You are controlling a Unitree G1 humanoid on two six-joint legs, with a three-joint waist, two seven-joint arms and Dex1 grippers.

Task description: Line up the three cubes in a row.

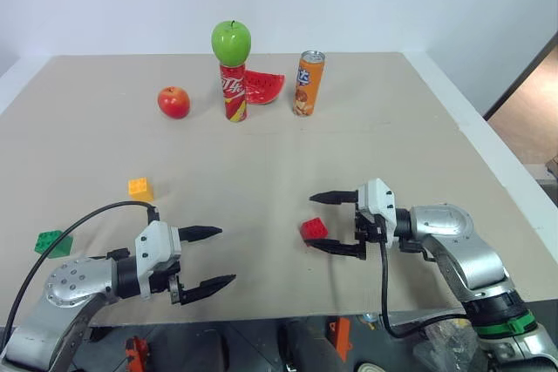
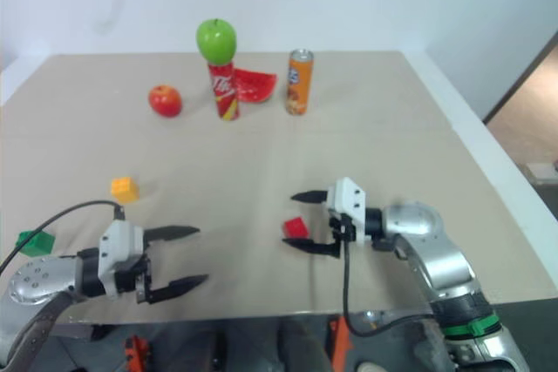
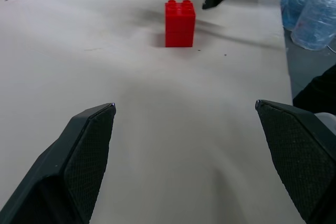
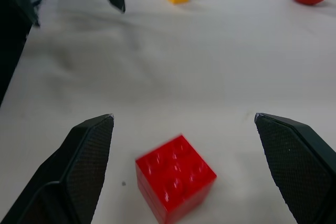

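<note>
The red cube (image 1: pixel 314 229) stands on the tan table near its front edge, right of centre. My right gripper (image 1: pixel 319 221) is open and points left, its two fingers straddling the red cube without touching it; the same cube (image 4: pixel 175 177) lies between the spread fingertips in the right wrist view. My left gripper (image 1: pixel 221 257) is open and empty at the front left, pointing right toward the red cube (image 3: pixel 180 23). The yellow-orange cube (image 1: pixel 140 188) sits further left and back. At the table's left edge lies the green cube (image 1: pixel 52 242).
At the back of the table (image 1: pixel 261 154) stand a red apple (image 1: pixel 173 102), a red can (image 1: pixel 233 91) with a green apple (image 1: pixel 231 41) on top, a watermelon slice (image 1: pixel 263 87) and an orange can (image 1: pixel 309 83). The table's right edge drops to the floor.
</note>
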